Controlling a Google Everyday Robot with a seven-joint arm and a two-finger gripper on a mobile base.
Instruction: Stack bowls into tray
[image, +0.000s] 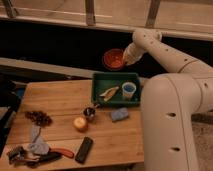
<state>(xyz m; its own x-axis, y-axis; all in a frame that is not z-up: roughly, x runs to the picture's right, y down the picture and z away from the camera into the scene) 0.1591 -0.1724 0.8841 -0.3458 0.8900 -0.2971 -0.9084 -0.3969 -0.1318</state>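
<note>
The claw (125, 59) is clamped on the orange-red bowl (113, 59), holding it tilted in the air behind the green tray (99, 93) on the tabletop (60, 100).

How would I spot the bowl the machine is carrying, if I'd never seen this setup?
Start at the wooden table and find the green tray at its far right edge. Above and behind the tray, the white arm's gripper holds the orange-red bowl in the air, tilted toward the camera. It is the only thing off the table.
</note>
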